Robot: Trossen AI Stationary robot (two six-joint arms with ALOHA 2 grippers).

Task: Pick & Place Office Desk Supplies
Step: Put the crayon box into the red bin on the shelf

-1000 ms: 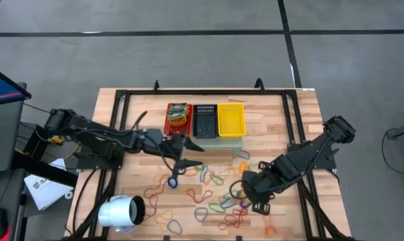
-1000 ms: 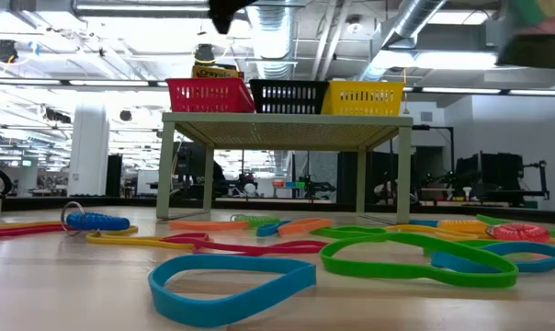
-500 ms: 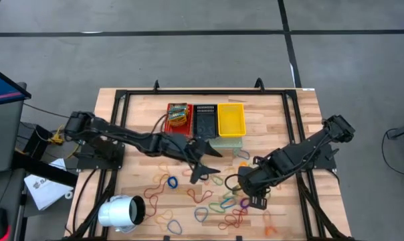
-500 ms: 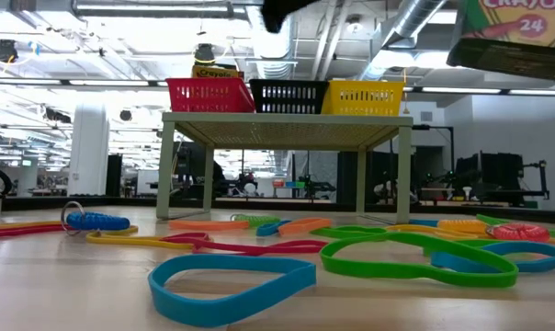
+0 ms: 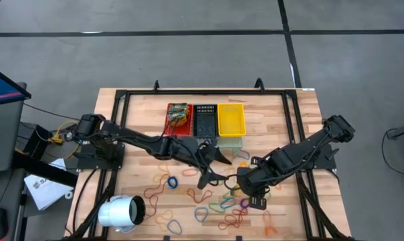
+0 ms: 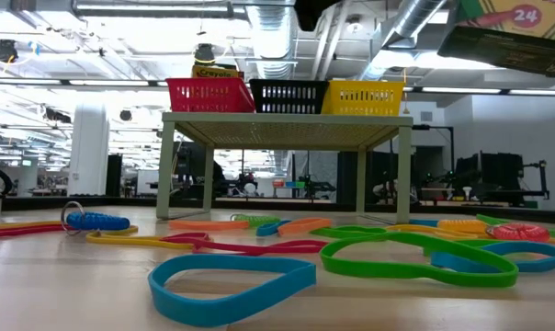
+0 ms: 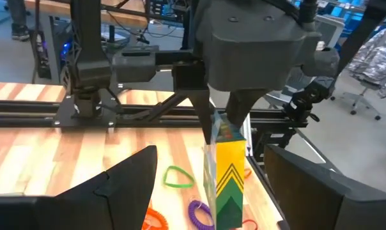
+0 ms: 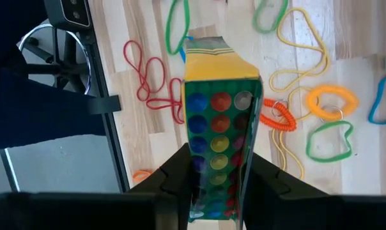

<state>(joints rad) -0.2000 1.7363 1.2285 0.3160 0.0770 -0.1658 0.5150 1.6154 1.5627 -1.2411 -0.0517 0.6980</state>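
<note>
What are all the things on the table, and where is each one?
Rubber bands: many; red, orange, yellow, green, blue, purple; scattered on the front half of the wooden table.
Crayon box: one, green and yellow; held above the bands.
Baskets: three; red basket, black basket, yellow basket; side by side on a small stand at the back. Packets lie in the red one.
White cylinder: one; front left corner.
Left claw: open, reaching toward the box.
Right claw: shut on the crayon box.
</note>
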